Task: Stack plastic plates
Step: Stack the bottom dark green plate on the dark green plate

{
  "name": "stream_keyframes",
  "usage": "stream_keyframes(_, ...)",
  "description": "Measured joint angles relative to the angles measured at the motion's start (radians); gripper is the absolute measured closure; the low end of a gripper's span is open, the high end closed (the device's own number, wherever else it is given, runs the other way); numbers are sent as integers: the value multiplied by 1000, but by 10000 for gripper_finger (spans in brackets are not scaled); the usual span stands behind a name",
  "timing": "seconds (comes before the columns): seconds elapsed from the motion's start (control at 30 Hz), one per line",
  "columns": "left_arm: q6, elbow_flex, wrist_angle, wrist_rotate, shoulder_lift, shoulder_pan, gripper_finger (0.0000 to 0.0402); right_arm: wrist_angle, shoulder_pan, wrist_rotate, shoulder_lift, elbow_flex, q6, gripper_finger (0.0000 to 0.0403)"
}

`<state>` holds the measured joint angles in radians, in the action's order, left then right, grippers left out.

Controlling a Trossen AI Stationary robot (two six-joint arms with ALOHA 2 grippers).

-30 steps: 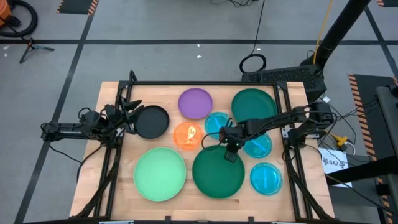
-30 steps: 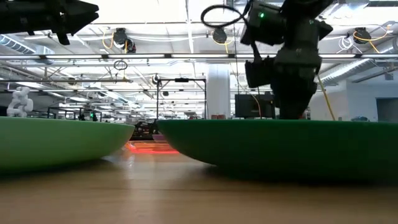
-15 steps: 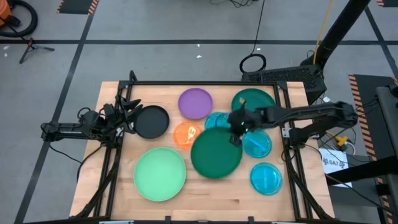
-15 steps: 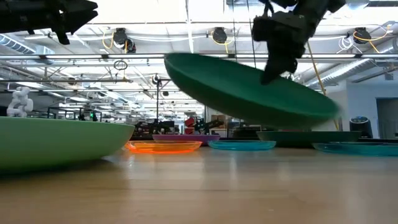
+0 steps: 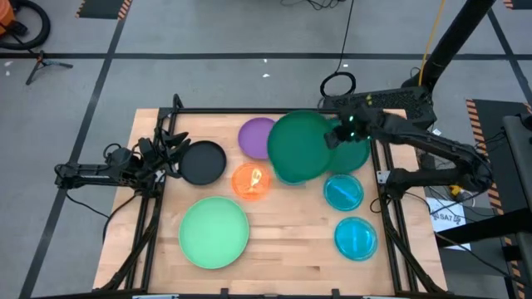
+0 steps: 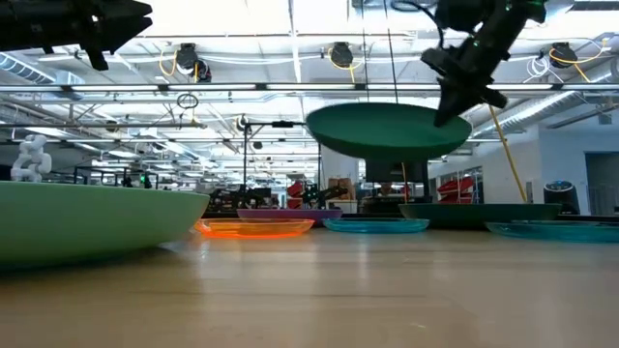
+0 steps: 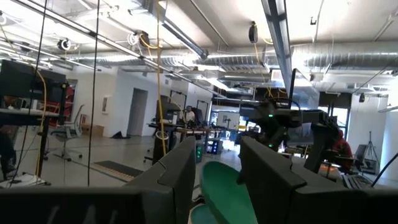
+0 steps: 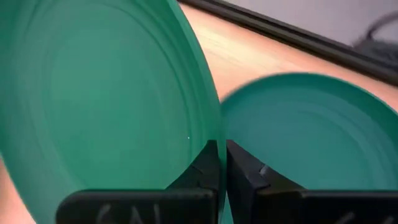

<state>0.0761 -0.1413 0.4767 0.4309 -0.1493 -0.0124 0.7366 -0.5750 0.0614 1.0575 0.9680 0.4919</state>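
Observation:
My right gripper [image 5: 335, 138] is shut on a large dark green plate [image 5: 299, 147], held in the air over the far middle of the table. The plate also shows in the low view [image 6: 387, 130] and in the right wrist view [image 8: 106, 106]. A second dark green plate [image 5: 357, 151] lies flat on the table just right of it, partly covered from above. My left gripper [image 5: 172, 154] waits open at the table's left edge, beside the black plate [image 5: 204, 163]. My right gripper pinches the held plate's rim [image 8: 219, 146] on the plate's right side, one finger on each face. The fingers come from the table's right, slanting down. The plate is lifted clear of the table and sits nearly level in the low view.
On the table lie a purple plate [image 5: 253, 135], an orange plate [image 5: 250, 182], a mint green plate [image 5: 214, 232] at the near left, and two cyan plates [image 5: 343, 192] [image 5: 356, 237] at the right. Bare wood shows at the near middle.
My right gripper has lifted the dark green plate off the table's near middle and carried it up and toward the far edge, beside the other dark green plate. The plate hung tilted on the way and is nearly level now.

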Motion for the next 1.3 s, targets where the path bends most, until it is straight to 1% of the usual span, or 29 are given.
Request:
stream_keyframes(0.17, 0, 0, 0, 0, 0, 0, 270, 88, -163, -39, -3, 0, -24, 400)
stream_keyframes(0.37, 0, 0, 0, 0, 0, 0, 270, 151, -297, -90, -4, 0, -72, 400)
stream_keyframes(0.43, -1, 0, 0, 0, 0, 0, 270, 170, -332, -82, -4, 1, -84, 400)
stream_keyframes(0.6, -1, 0, 0, 0, 0, 0, 270, 218, -395, 4, -4, 1, -96, 397)
stream_keyframes(0.97, -3, 0, 0, 0, 0, 0, 270, 221, -401, 12, 0, 1, -82, 380)
stream_keyframes(1.3, -3, 0, 0, 0, 0, 0, 270, 240, -401, 15, 0, 1, -79, 321)
